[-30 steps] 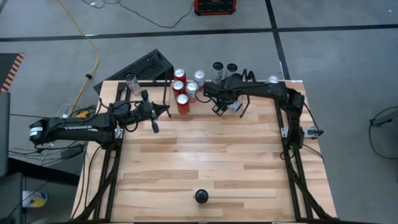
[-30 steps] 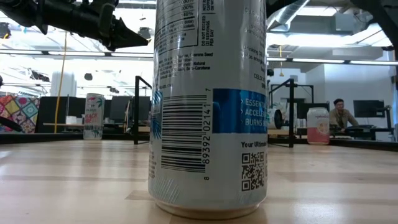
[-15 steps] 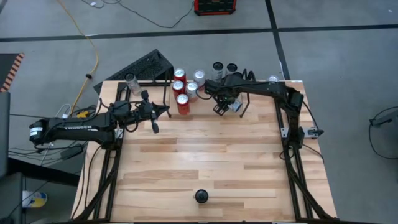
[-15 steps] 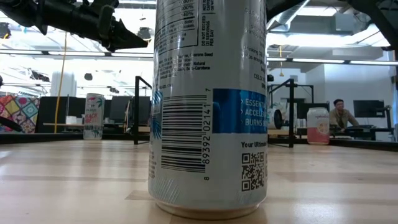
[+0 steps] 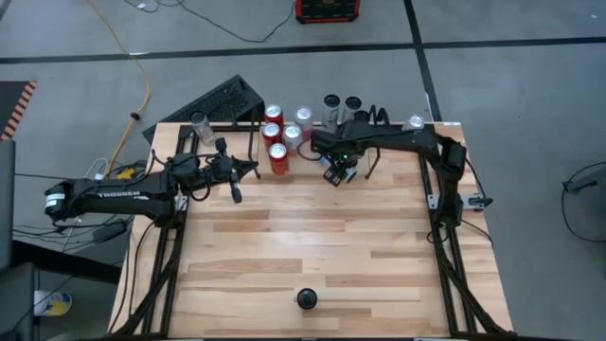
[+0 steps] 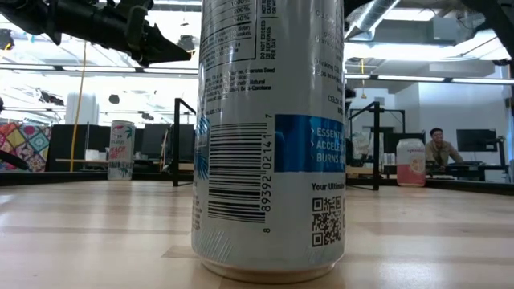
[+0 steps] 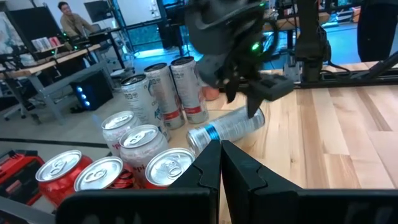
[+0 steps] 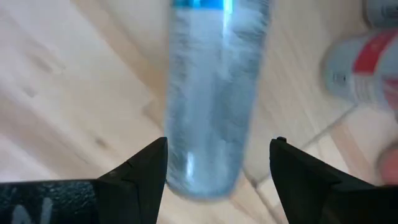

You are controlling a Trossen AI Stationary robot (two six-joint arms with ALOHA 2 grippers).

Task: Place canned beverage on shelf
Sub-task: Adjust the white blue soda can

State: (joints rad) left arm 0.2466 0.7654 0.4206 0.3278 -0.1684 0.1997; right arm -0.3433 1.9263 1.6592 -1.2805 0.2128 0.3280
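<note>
Note the desk: the high view shows all of it, while the low view is blocked by one upright can close to the lens. The shelf stands at the far edge beside clustered cans. The right gripper, jaws apart, hangs over a silver can lying on its side. The left gripper, jaws together, hovers nearby.

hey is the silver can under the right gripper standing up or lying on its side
Lying on its side. In the left wrist view the silver can lies lengthwise on the table, end rim facing out, under the right gripper, whose open fingers straddle it without touching.
</note>
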